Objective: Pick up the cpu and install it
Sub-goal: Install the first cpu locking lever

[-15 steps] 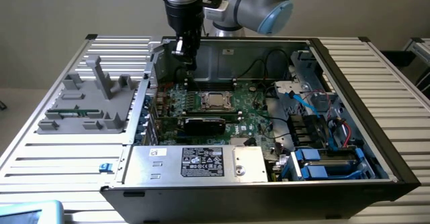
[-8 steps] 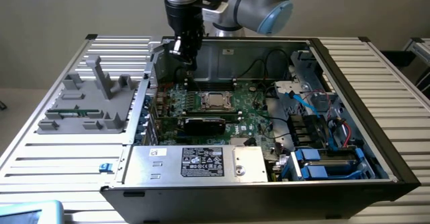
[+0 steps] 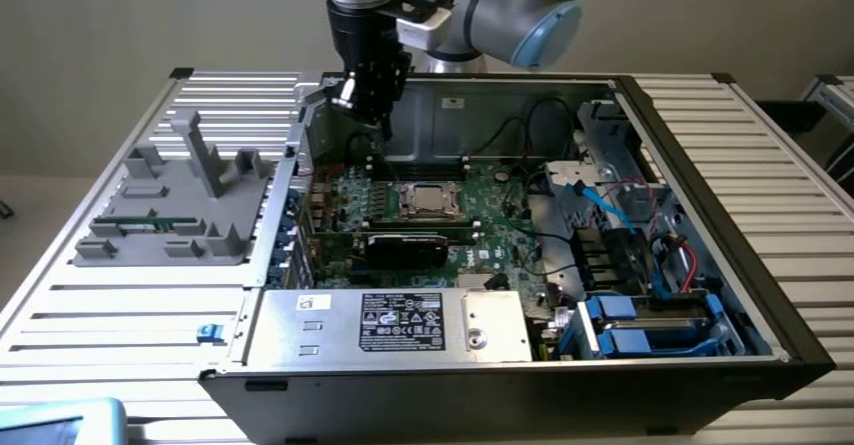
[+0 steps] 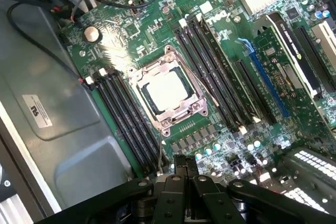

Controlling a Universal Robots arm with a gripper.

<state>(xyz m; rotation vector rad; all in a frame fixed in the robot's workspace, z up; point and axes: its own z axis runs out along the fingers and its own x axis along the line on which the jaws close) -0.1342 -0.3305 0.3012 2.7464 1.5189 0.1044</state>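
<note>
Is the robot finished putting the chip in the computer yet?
Nearly, it seems. Done: the cpu already lies flat in its socket on the board. In hand: nothing; the gripper is shut and empty, above the board near the socket. Left: maybe little; I cannot tell whether the socket's frame is latched.

The arm (image 3: pixel 514 15) bends downward; its gripper (image 3: pixel 383 127) hangs above the CPU socket (image 3: pixel 430 200), toward the exterior view's left of it, 2 fingers (image 4: pixel 180 169) pressed together, empty.

Silvery cpu (image 4: pixel 167 90) (flat, square) in the motherboard socket (image 4: pixel 137 77)
</note>
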